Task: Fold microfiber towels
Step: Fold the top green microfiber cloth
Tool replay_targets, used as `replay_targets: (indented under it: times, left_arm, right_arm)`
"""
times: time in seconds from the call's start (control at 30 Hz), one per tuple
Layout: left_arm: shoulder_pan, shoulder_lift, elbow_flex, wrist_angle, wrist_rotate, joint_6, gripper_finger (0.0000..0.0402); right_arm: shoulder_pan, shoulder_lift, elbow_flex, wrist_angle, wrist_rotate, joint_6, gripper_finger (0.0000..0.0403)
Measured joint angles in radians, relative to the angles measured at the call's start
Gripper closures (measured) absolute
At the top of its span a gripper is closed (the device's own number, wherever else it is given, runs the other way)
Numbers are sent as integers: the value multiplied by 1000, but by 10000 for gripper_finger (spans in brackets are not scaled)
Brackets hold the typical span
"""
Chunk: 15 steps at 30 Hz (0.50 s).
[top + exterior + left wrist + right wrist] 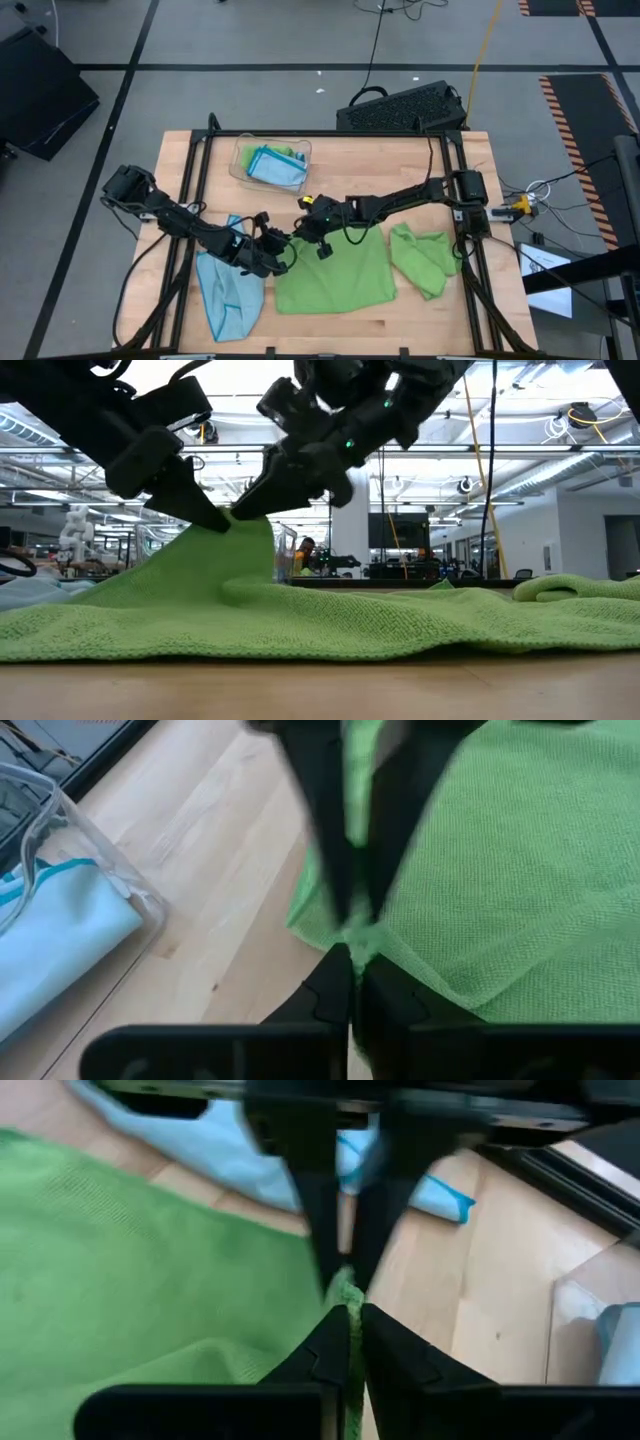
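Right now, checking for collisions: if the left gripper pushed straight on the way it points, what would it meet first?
Probably the right gripper, which faces it tip to tip on the same corner of the green towel that the left gripper pinches.

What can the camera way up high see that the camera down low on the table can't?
Only the high view shows the clear plastic tray with folded cloths inside and a keyboard beyond the table. Only the low view shows the room behind. Both show the left gripper and right gripper pinching the spread lime green towel at one corner, and a second, crumpled green towel.
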Motion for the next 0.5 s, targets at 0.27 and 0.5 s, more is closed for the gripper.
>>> replay_targets:
  times: [0.27,0.5]
  left_arm:
    - [0,0,0,0,-1,6,396]
    - [-1,0,0,0,-2,15,391]
  right_arm:
    - [65,-17,0,-37,256,-93,313]
    - [71,-31,-1,-36,334,-23,221]
